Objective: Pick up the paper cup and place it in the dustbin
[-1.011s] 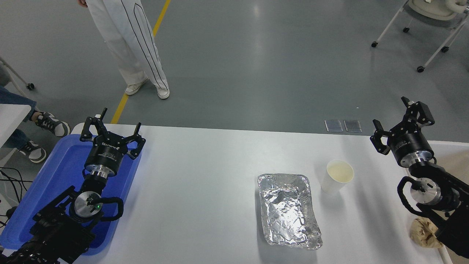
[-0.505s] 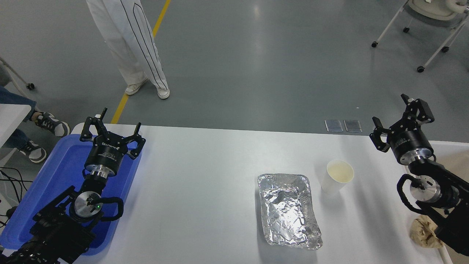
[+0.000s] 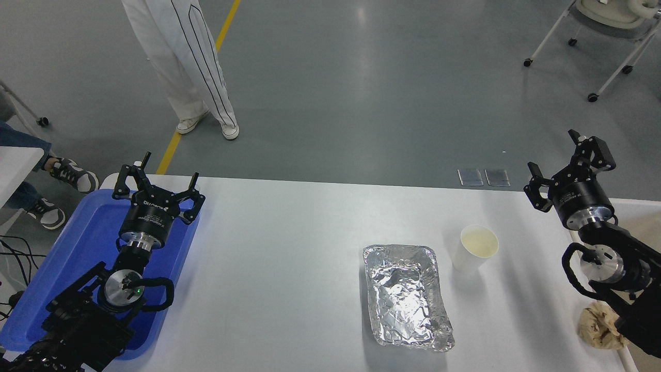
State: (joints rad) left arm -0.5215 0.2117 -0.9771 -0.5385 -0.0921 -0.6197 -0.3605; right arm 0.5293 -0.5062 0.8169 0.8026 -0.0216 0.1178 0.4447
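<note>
The white paper cup (image 3: 474, 249) stands upright on the white table (image 3: 289, 248), just right of the foil tray's far corner. My right gripper (image 3: 556, 151) is open and empty, up at the table's far right edge, well to the right of and beyond the cup. Part of the cream dustbin (image 3: 638, 217) shows at the right edge, mostly hidden behind the right arm. My left gripper (image 3: 157, 168) is open and empty, parked over the blue tray at the left.
A crinkled foil tray (image 3: 407, 294) lies left of the cup. A blue tray (image 3: 82, 253) sits at the table's left end. A crumpled brown paper ball (image 3: 599, 319) lies at the lower right. A person's legs (image 3: 181, 62) stand beyond the table.
My right gripper has moved slightly right and away from the cup, rising a little. The cup and the left arm have not moved.
</note>
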